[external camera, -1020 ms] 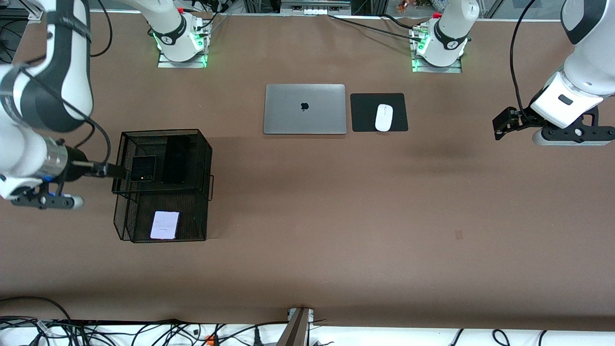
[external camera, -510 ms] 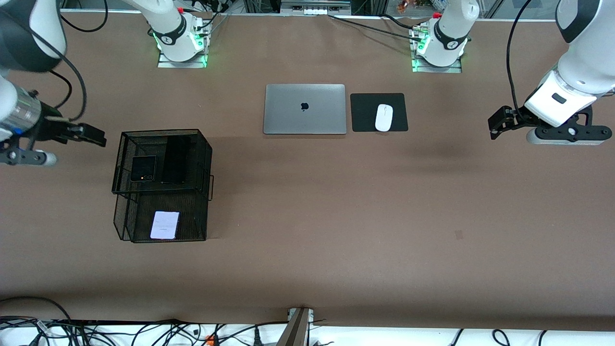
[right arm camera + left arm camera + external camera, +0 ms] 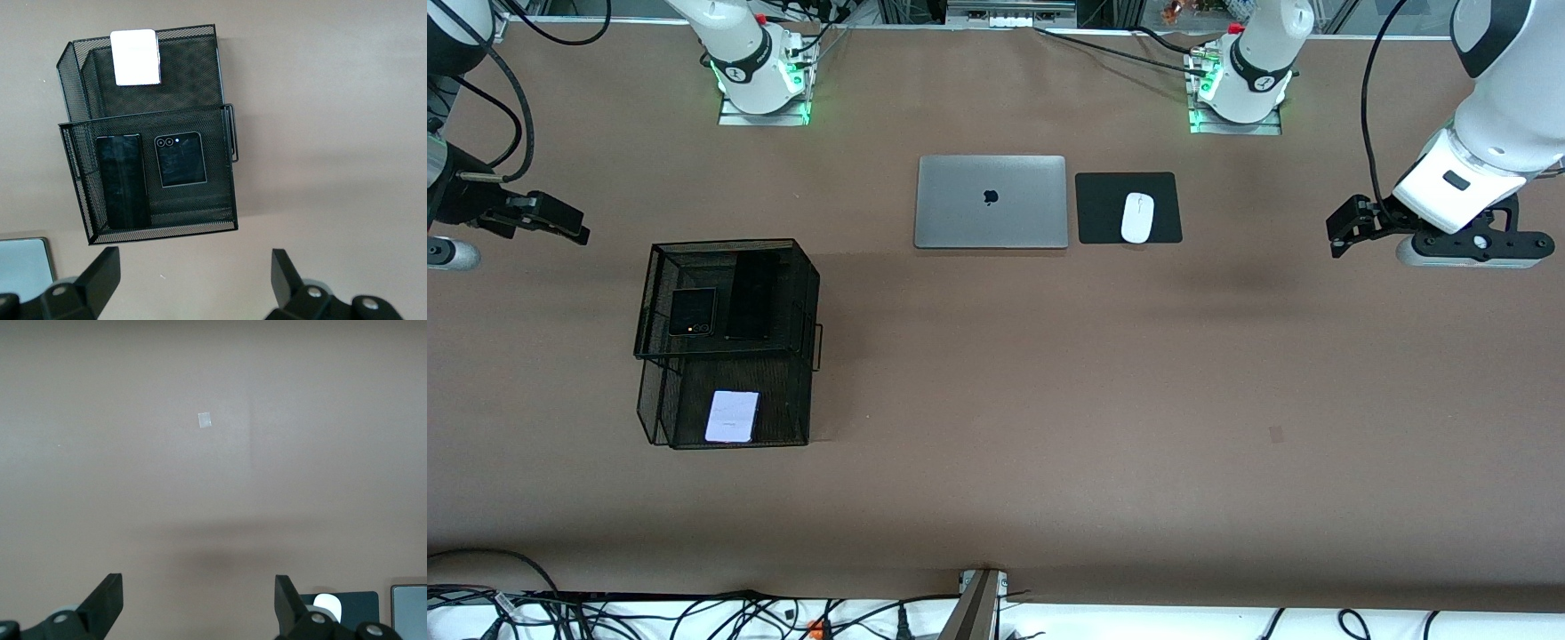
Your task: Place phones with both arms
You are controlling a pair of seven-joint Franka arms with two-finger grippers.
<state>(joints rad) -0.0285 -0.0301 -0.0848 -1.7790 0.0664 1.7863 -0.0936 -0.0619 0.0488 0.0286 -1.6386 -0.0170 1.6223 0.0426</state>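
Observation:
A black mesh two-tier basket [image 3: 800, 293] stands toward the right arm's end of the table. Its upper tier holds the small squarish black phone [image 3: 692, 311] [image 3: 179, 159] and, beside it, the long slim black slab [image 3: 751, 298] [image 3: 123, 181]. The pale lavender-white phone [image 3: 731, 416] [image 3: 135, 57] lies flat in the lower tier, nearer the front camera. My right gripper [image 3: 560, 222] [image 3: 193, 273] hangs open and empty over bare table beside the basket. My left gripper [image 3: 1344, 229] [image 3: 199, 600] is open and empty over bare table at the left arm's end.
A shut silver laptop [image 3: 991, 202] [image 3: 408, 610] lies at the table's middle near the bases. Beside it a white mouse [image 3: 1137, 217] [image 3: 327, 608] rests on a black pad [image 3: 1165, 191]. A small pale mark [image 3: 205, 420] shows on the brown tabletop.
My right gripper has drawn back from the basket's upper tier, out toward the right arm's end of the table. The left gripper shifted only slightly. The phones have not moved.

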